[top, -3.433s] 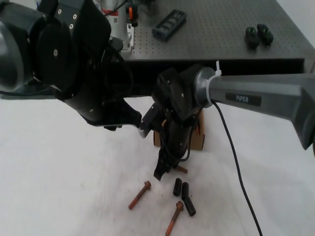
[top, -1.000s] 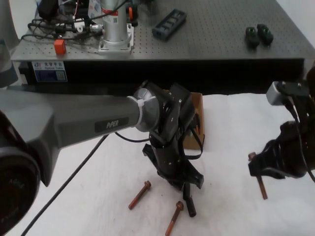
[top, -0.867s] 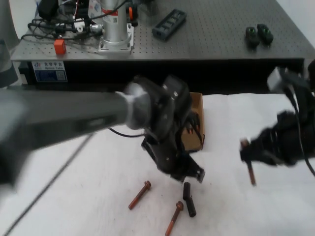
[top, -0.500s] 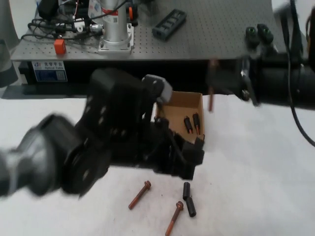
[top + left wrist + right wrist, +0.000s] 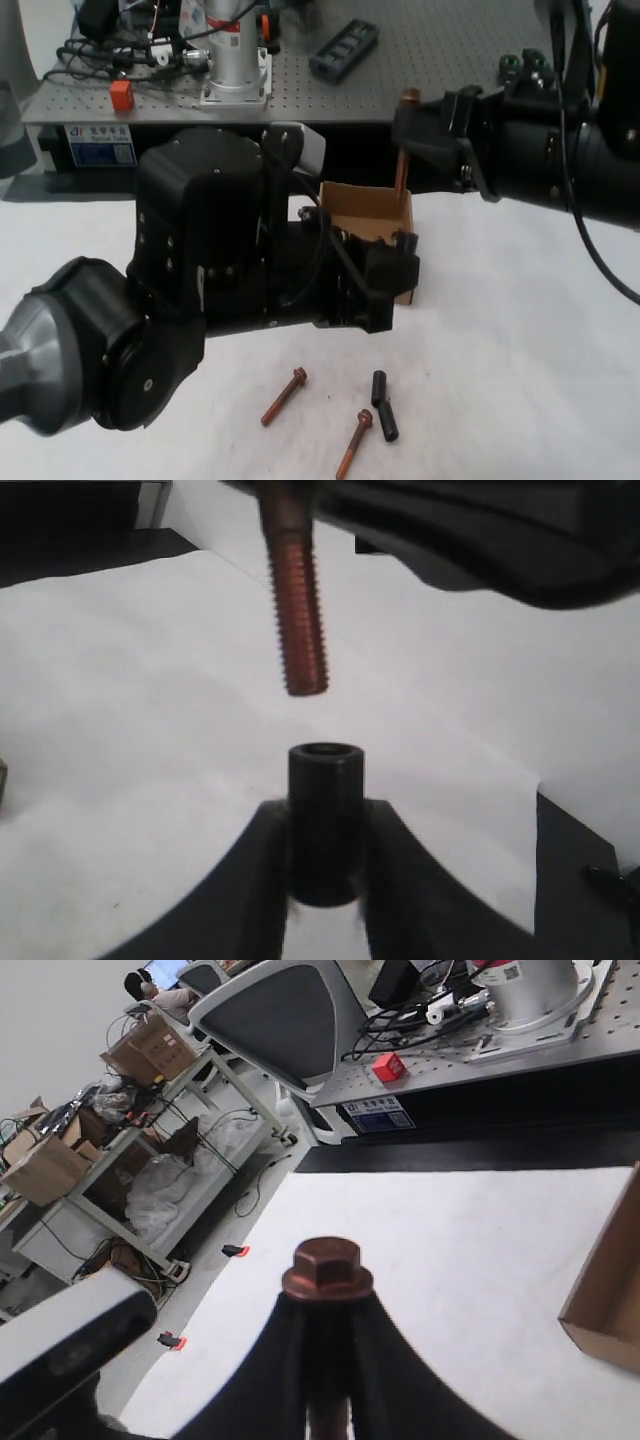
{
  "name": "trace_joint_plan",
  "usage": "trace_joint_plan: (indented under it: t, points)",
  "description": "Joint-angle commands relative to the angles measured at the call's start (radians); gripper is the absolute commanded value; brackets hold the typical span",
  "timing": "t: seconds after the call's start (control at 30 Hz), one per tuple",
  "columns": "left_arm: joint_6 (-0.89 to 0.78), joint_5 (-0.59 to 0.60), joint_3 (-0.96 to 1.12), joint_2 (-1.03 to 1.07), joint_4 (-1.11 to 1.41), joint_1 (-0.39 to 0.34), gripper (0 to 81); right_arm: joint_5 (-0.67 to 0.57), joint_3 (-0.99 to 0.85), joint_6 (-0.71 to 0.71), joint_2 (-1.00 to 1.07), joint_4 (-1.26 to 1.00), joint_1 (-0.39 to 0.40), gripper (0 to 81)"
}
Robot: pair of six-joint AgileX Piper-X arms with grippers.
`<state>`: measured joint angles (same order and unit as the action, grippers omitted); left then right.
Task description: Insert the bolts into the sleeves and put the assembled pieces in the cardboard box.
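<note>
My left gripper [image 5: 325, 855] is shut on a black sleeve [image 5: 325, 815], held upright with its bore open at the top. Just above the sleeve hangs a copper bolt [image 5: 297, 610], thread end down and a little off the bore. My right gripper [image 5: 325, 1335] is shut on that bolt below its hex head [image 5: 326, 1268]. In the high view the two grippers meet over the cardboard box [image 5: 366, 207]: the left gripper [image 5: 400, 262] with the sleeve [image 5: 405, 240], the right gripper [image 5: 412, 125] with the bolt [image 5: 402, 160]. Two loose bolts [image 5: 283, 396] [image 5: 353, 443] and two sleeves [image 5: 379, 386] [image 5: 387, 421] lie on the white cloth.
The left arm's bulky body [image 5: 200, 300] covers the cloth left of the box. Behind the box runs a perforated metal bench [image 5: 450, 60] with a black tray [image 5: 343, 48], a silver post [image 5: 235, 55], cables and two black knobs [image 5: 525, 65].
The left arm lifted one sleeve off the cloth up to the box. The right arm carried its bolt from low on the right, up and leftward, to hang over that sleeve.
</note>
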<state>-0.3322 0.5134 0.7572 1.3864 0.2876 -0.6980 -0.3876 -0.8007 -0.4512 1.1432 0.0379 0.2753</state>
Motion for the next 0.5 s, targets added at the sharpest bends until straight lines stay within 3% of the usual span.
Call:
trace_joint_plan:
  t: [0.0, 0.47]
  points:
    - [-0.005, -0.013, 0.002, -0.013, 0.030, 0.004, 0.7, 0.020, -0.003, 0.006, -0.010, 0.021, 0.003, 4.5]
    - [-0.005, -0.092, 0.002, -0.013, 0.051, 0.004, 0.7, -0.007, -0.003, 0.044, -0.010, 0.069, 0.006, 4.5]
